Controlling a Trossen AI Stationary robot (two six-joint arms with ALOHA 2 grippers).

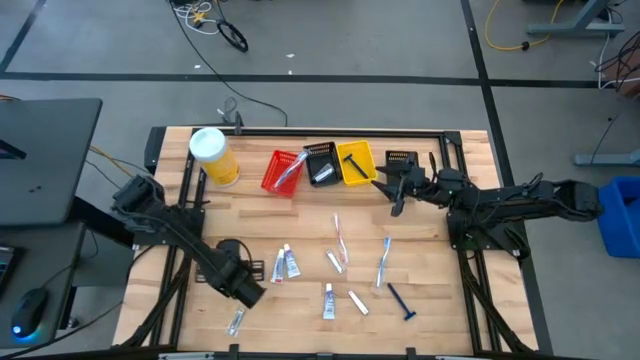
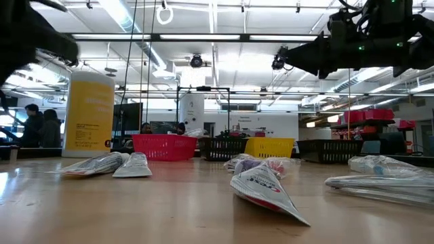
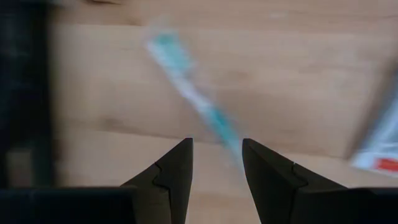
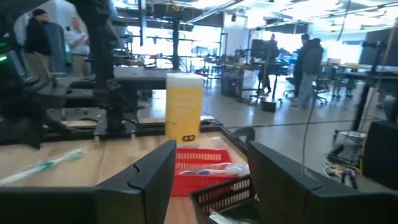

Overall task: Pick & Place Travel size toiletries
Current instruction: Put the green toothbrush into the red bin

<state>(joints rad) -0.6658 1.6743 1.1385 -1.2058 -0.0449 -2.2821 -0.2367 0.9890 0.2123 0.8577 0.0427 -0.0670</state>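
My left fingers [image 3: 216,163], released and empty, hover near the surface's [image 1: 420,300] front-left corner over a toothbrush [image 3: 196,102] lying diagonally across their gap (right fingers [image 4: 208,171], also released, wait by the back-edge bins [image 1: 355,162]).

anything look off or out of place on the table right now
Nothing looks spilled or broken. The toiletries lie scattered at all angles on the table, awaiting sorting. One toothbrush sits apart at the near left edge, close to the left gripper. The right gripper hangs open by the bins.
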